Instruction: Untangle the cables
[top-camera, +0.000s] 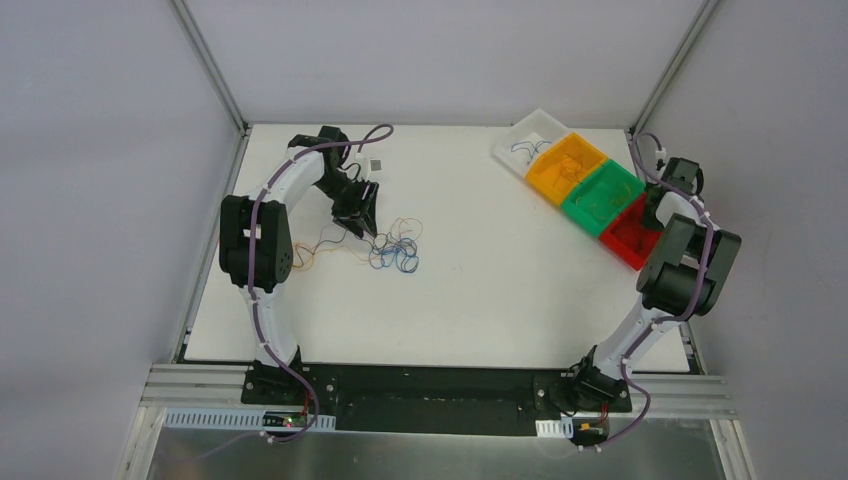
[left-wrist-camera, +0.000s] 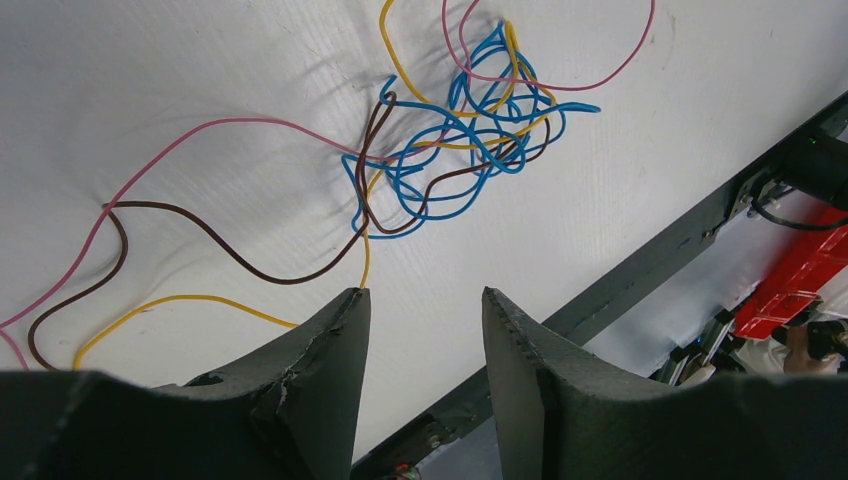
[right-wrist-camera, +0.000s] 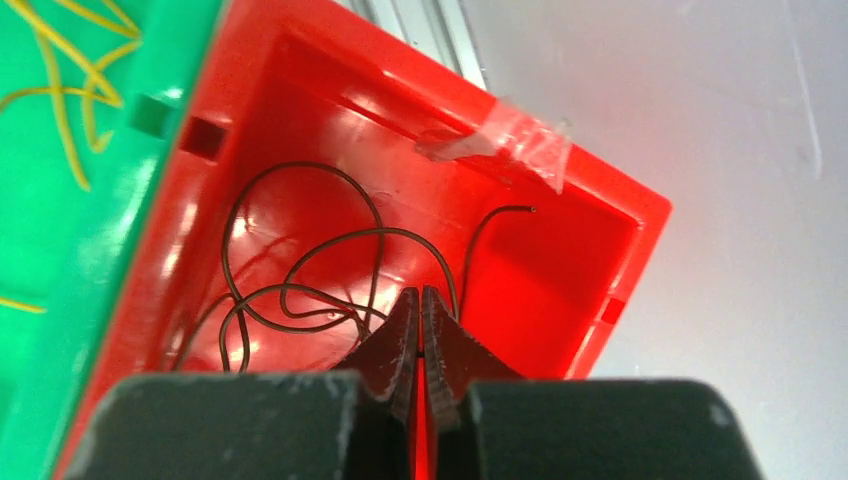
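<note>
The cables (top-camera: 392, 248) lie on the white table left of centre: a tangle of blue, yellow, brown and pink thin wires (left-wrist-camera: 470, 130), with pink, brown and yellow strands trailing to the left. My left gripper (top-camera: 372, 222) hangs just above and behind the tangle. In the left wrist view it (left-wrist-camera: 423, 292) is open and empty, and a yellow strand passes under its left finger (left-wrist-camera: 325, 370). My right gripper (right-wrist-camera: 421, 292) is shut, tips together, over the red bin (right-wrist-camera: 560, 290), where a dark wire (right-wrist-camera: 300, 300) lies coiled.
A row of bins stands at the back right: clear (top-camera: 528, 140) with a blue wire, orange (top-camera: 567, 165), green (top-camera: 600, 195) with yellow wires, red (top-camera: 628, 238). A small white tag (top-camera: 377, 163) is fixed to the left gripper. Aluminium frame posts stand at the back corners.
</note>
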